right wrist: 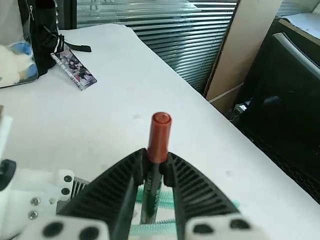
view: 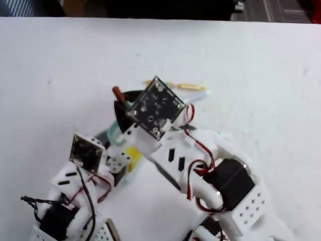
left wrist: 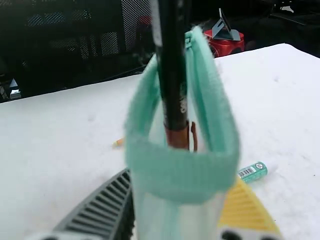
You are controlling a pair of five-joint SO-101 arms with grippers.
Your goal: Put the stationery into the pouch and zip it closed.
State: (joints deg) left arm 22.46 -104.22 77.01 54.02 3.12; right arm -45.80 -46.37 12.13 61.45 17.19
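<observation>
The white table (view: 261, 55) carries a yellow pencil (view: 186, 86) toward its far middle, with a teal pen (view: 199, 95) lying just beside it, the two roughly parallel. Elsewhere on the white top, a patterned ruler (right wrist: 75, 68) lies flat next to a black bag (right wrist: 42, 30) and a plush toy (right wrist: 15, 62).

White tabletop (view: 261, 60), slatted window blinds (right wrist: 160, 20) behind it, tan wooden panel (right wrist: 245, 45) beside the blinds
</observation>
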